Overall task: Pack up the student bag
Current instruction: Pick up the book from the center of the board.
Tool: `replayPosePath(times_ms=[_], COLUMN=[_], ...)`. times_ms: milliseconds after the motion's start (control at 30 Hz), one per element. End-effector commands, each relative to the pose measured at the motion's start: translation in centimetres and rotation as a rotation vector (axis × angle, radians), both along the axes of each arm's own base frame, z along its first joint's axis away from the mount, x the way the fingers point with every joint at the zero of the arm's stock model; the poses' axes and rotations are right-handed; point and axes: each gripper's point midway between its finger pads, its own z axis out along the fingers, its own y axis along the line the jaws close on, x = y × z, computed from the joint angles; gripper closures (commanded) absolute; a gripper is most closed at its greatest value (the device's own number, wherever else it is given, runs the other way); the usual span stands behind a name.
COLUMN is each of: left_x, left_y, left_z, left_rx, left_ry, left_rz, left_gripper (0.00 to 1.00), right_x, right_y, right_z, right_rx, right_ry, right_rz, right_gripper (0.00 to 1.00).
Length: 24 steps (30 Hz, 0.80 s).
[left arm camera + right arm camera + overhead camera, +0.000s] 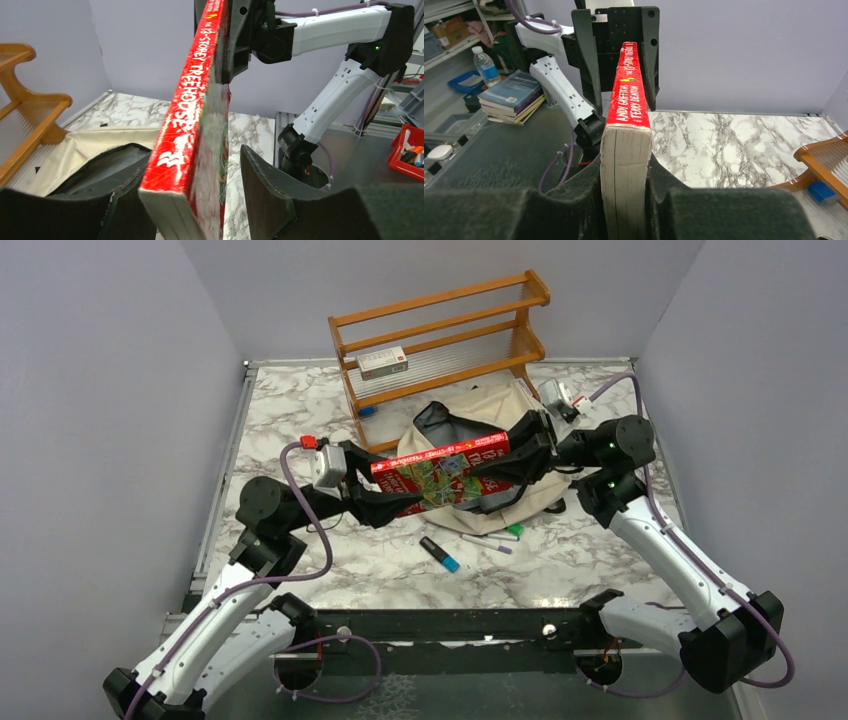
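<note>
right gripper [625,192] is clamped on one end of the red book [440,465], with pads tight on both covers. left gripper [187,150] stands partly open around the other end. a gap shows between one finger and the cover, so i judge it has no real hold. the book hangs between the two grippers, clear of the surface [300,420]. the bag [492,405] lies right below the right gripper and the book, and its dark mouth gapes just beyond the book.

the step in hand, as i read it, is getting the book into the bag. one gripper should hold firm before the other lets go. then tip one end down toward the mouth and slide the book in along the lining. keep it off the soft rim, which may fold under.

beyond both grippers, past the bag, stands a wooden rack [440,340] with a small box [382,362] on a shelf. it is near enough that swings should stay short. a marker [440,553] and pens [492,537] lie on the surface below the book, on the near side and just apart from the bag. they are not in the way.
</note>
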Motion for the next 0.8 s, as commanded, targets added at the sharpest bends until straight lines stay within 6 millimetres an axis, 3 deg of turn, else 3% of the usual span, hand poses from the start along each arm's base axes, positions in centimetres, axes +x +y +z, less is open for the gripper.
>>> replayPosePath(times_ms=[0, 233, 433, 533, 767], left_x=[-1.2, -1.3, -1.5, -1.5, -1.5], left_y=[-0.5, -0.4, -0.7, -0.9, -0.9], left_z=[0.1, 0.2, -0.5, -0.8, -0.7], left_rx=[-0.007, -0.020, -0.005, 0.003, 0.002], left_ry=[-0.025, -0.018, -0.014, -0.007, -0.011], left_rz=[-0.076, -0.080, -0.108, -0.121, -0.121], left_gripper=[0.43, 0.36, 0.46, 0.56, 0.94], right_x=[0.4, 0.0, -0.3, -0.5, 0.1], right_y=[-0.3, -0.5, -0.6, -0.6, -0.5], right_z=[2.1, 2.9, 3.1, 2.8, 2.2], right_rx=[0.074, 0.109, 0.109, 0.093, 0.042], right_ry=[-0.043, -0.051, -0.070, -0.071, -0.082], right_rz=[-0.055, -0.046, -0.032, -0.023, -0.049], right_gripper=[0.99, 0.99, 0.99, 0.99, 0.99])
